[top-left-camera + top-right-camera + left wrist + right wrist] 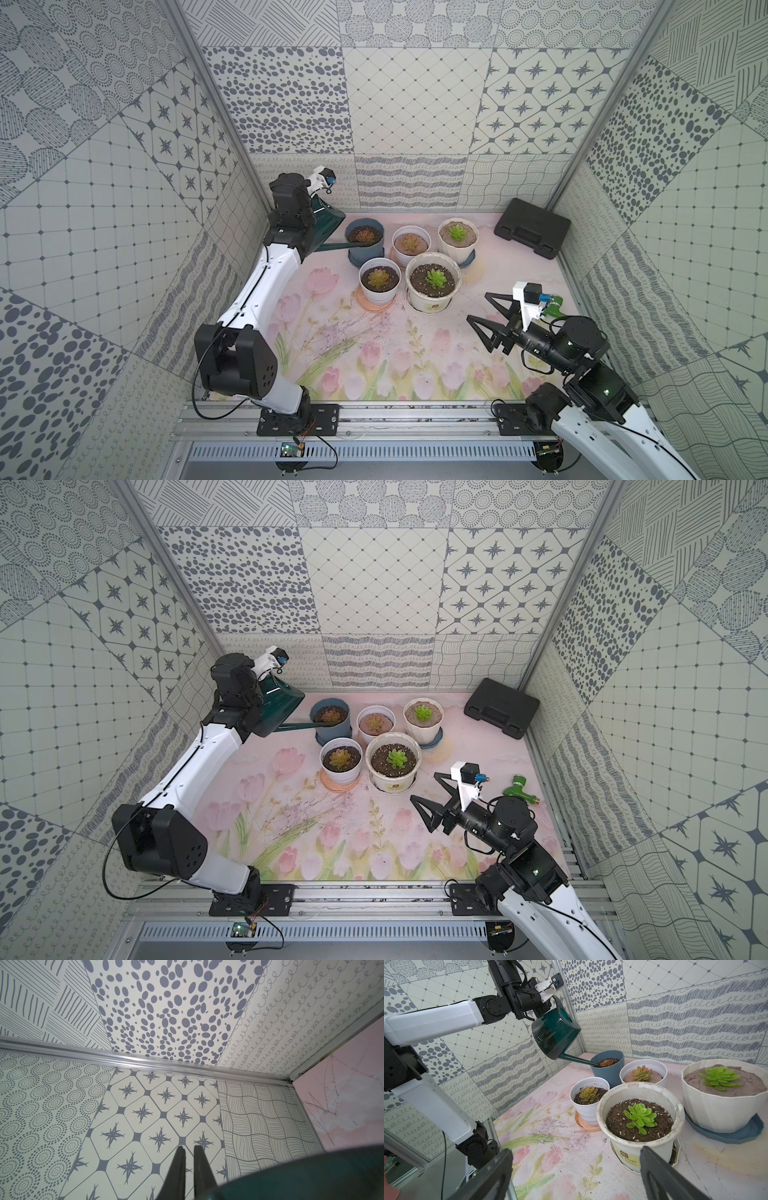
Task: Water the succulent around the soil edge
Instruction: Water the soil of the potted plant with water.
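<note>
One left gripper [189,1148] clamps the tilted watering can [328,226], spout [577,1060] at the soil edge of the upper-centre blue pot [370,254], likely to spare the succulent [365,236]; the right gripper [478,306] idles, jaws apart.

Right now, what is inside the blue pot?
The blue pot holds dark soil, a reddish succulent, and the green watering can's spout tip at the soil's edge. Everything beneath the soil surface is hidden.

Five potted succulents [435,277], one watering can [329,225], one black case [532,228].

Patterned walls [411,104]; floor [374,353] — pink tulips
</note>
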`<state>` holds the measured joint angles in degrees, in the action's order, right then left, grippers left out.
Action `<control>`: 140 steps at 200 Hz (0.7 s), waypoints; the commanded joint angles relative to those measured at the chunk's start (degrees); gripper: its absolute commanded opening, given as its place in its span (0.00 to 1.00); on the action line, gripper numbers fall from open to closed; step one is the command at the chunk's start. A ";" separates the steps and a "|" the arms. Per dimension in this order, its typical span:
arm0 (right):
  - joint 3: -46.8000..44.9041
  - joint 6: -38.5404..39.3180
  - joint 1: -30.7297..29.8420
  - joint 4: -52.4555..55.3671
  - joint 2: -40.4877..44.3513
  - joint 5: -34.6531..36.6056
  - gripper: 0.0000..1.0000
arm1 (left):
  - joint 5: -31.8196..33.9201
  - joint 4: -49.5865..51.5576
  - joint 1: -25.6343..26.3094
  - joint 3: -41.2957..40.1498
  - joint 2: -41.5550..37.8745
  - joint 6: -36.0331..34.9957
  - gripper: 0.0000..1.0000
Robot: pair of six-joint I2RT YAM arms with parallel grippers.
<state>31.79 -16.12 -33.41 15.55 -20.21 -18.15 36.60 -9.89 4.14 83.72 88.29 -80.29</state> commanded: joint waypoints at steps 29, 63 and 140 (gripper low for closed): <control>-0.48 -0.49 -0.25 -2.11 1.34 -0.48 0.97 | 0.26 -10.17 -0.45 -1.41 0.06 -8.58 0.00; -0.50 -0.43 -0.24 -2.10 1.15 -0.15 0.97 | 0.71 -9.65 -0.41 2.48 2.30 -8.34 0.00; -0.50 -0.05 -0.20 -2.46 -0.14 0.23 0.97 | -1.72 -15.32 -0.53 3.77 7.12 -16.89 0.00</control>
<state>31.79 -16.12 -33.41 15.59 -19.88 -18.00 36.14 -17.78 4.01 86.35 93.73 -88.25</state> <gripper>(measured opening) 0.972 0.130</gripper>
